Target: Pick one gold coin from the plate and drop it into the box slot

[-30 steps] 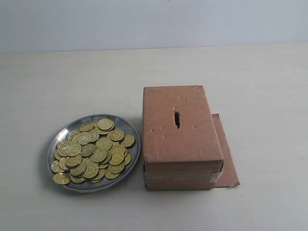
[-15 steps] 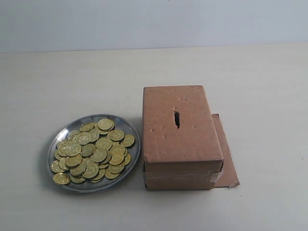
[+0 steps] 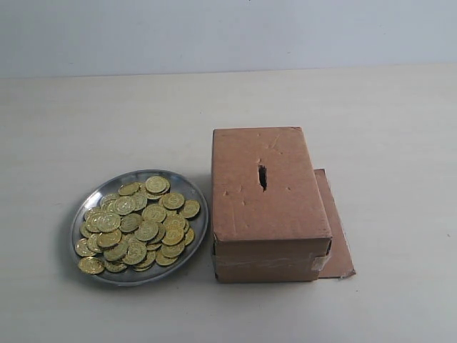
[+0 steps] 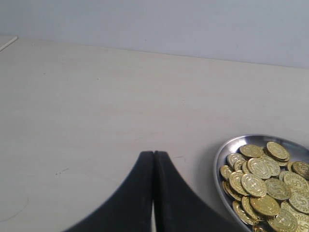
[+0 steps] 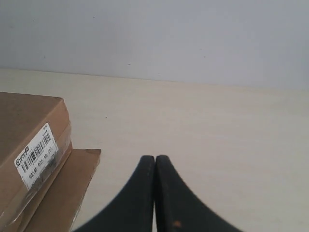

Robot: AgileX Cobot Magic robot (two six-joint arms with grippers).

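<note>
A round silver plate [image 3: 191, 191] lies on the table left of centre, heaped with several gold coins [image 3: 136, 225]. To its right stands the brown cardboard box [image 3: 268, 204], with the dark slot [image 3: 262, 176] cut in the middle of its top. Neither arm shows in the exterior view. In the left wrist view my left gripper [image 4: 153, 153] is shut and empty over bare table, with the plate [image 4: 223, 151] and coins [image 4: 263, 181] off to one side. My right gripper [image 5: 155, 157] is shut too, holding nothing, and the box [image 5: 29, 145] sits beside it.
A flat cardboard sheet [image 3: 335, 236] lies under the box and sticks out on its right; the same sheet [image 5: 65, 186] shows in the right wrist view. The pale table [image 3: 107, 121] runs back to a light wall.
</note>
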